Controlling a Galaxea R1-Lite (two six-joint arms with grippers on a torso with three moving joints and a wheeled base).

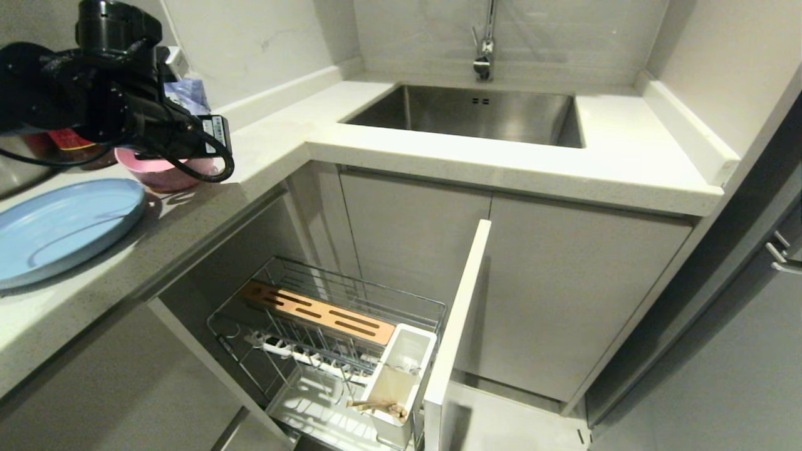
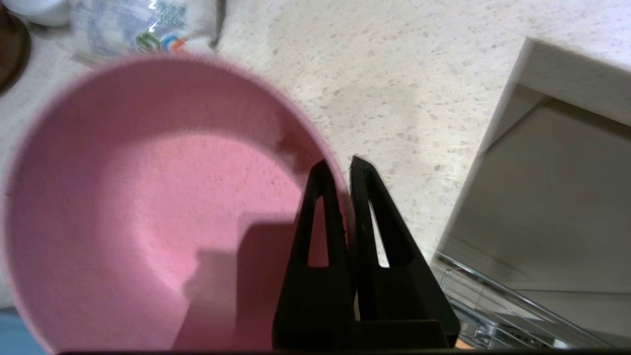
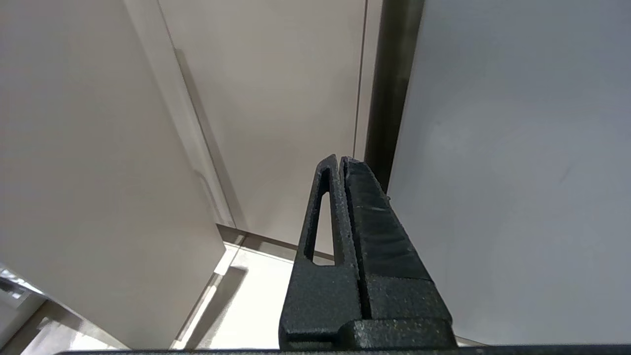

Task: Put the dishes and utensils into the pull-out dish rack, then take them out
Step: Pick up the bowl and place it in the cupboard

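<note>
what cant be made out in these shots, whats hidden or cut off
- Pink bowl: in the head view the left arm hides its rim and the left gripper; the left wrist view's edge cuts off its near side.
- Blue plate: its left part runs off the head view.
- Utensil cup: wooden pieces lie in it, too small to identify; no fork can be made out.
- Right gripper: outside the head view; its wrist view shows only cabinet panels.

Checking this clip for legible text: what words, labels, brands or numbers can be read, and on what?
None can be read.
White label on the left arm: print too small to read.
Plastic packet behind the pink bowl: blue, green and orange print, too blurred to read.
Red label on a container behind the arm: mostly hidden, unreadable.
</note>
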